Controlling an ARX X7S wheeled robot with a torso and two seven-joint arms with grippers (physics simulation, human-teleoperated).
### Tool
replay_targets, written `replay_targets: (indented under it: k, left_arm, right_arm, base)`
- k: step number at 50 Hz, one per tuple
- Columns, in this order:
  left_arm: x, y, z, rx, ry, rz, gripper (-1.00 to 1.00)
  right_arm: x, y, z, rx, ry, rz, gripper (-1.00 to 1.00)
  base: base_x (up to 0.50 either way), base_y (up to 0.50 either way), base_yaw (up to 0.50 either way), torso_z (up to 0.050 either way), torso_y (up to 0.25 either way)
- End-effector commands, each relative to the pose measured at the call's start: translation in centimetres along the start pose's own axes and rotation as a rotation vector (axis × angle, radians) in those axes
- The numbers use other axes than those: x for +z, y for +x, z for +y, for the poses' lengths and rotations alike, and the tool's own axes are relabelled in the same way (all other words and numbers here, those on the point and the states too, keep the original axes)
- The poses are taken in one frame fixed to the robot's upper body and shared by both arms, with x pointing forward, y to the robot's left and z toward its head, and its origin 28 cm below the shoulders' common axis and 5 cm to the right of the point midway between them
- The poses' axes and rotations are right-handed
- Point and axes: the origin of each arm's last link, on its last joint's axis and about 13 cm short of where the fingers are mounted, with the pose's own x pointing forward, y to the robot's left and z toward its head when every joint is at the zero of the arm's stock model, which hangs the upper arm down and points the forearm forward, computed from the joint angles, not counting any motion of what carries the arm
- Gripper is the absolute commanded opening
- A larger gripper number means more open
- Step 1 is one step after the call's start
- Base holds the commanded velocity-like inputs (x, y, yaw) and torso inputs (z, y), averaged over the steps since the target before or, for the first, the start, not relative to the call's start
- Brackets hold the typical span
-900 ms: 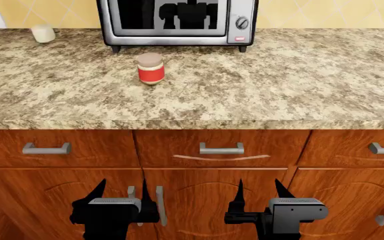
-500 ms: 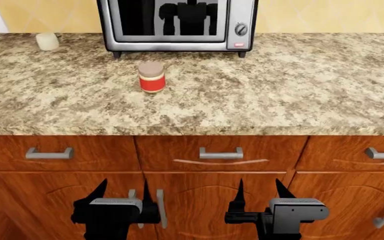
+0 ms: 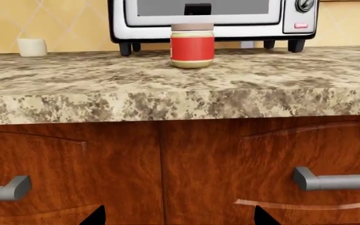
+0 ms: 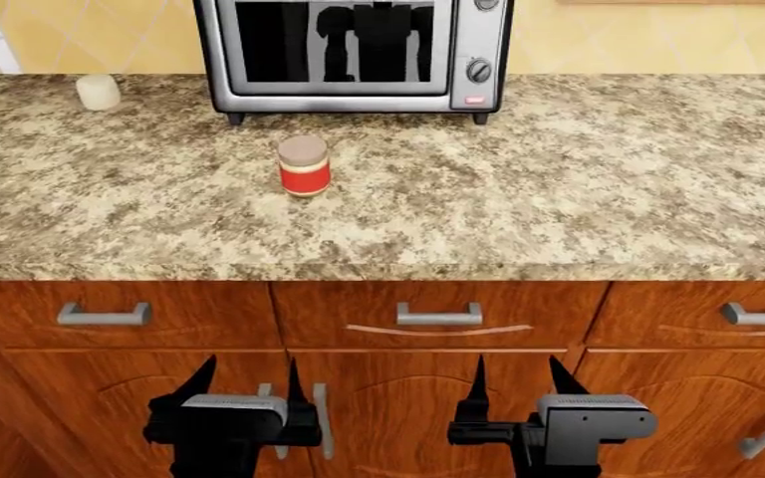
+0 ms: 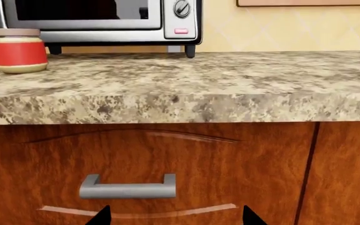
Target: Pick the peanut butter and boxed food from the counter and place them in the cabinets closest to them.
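So both arms are hanging low in front of the wooden cabinets, well below the bench [image 4: 582,199] top, not touching anything. In the head view the left gripper [image 4: 244,386] sits right in front of the cabinet doors [image 4: 409,408] with its two black fingertips pointing up and spread apart, jaws wide and empty, overlapping the vertical door handles [image 4: 319,413] in the picture, though I can't tell if it's actually touching them. The right gripper [image 4: 514,382] is beside it at about the same height, also pointing up with jaws wide, nothing between them. Each wrist view only catches the tips of its own fingers at the edge of the picture, aimed at the drawer fronts [image 5: 142,159] under the bench edge. The peanut butter [image 4: 304,166] stands upright on the speckled granite, just in front of the toaster oven [image 4: 354,55] and nearer its left end, well apart from both grippers. In the left wrist view the jar is almost dead ahead; in the right wrist view it's off to one side. There's a small cream-white cylinder [image 4: 97,92] back near the wall, to the left of the oven. The boxed food isn't visible in any of the views.
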Motion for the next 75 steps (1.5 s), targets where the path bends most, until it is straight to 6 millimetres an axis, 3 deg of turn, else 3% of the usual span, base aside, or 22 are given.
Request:
replay_targets:
  k: [1, 43, 57, 61, 68, 75]
  left_arm:
    - [0.0, 0.0, 0.0, -0.001, 0.007, 0.005, 1.00]
    - [-0.1, 0.0, 0.0, 0.022, 0.003, 0.008, 1.00]
    - [0.2, 0.2, 0.1, 0.022, 0.018, 0.022, 1.00]
    - [2.2, -0.1, 0.2, 0.022, 0.040, 0.004, 1.00]
    - [9.3, -1.2, 0.7, 0.044, 0.046, -0.084, 1.00]
    - [14.0, -1.9, 0.8, 0.045, 0.097, -0.162, 1.00]
  right_arm:
    - [0.1, 0.0, 0.0, 0.002, 0.005, -0.006, 1.00]
    - [0.0, -0.2, 0.0, 0.003, -0.011, -0.011, 1.00]
    - [0.4, 0.0, -0.2, -0.001, 0.018, 0.011, 1.00]
    - [2.6, -0.2, 0.1, -0.018, 0.036, 0.005, 1.00]
    - [10.1, -0.5, 0.3, -0.032, 0.056, -0.124, 1.00]
    - [14.9, -1.0, 0.2, -0.020, 0.068, -0.221, 1.00]
  base:
    - [0.00, 0.00, 0.00, 0.050, 0.000]
    - [0.00, 0.47, 0.00, 0.001, 0.000]
    - [0.00, 0.02, 0.00, 0.000, 0.000]
    - [0.00, 0.00, 0.00, 0.000, 0.000]
    - [0.00, 0.00, 0.00, 0.000, 0.000]
    - [0.00, 0.00, 0.00, 0.000, 0.000]
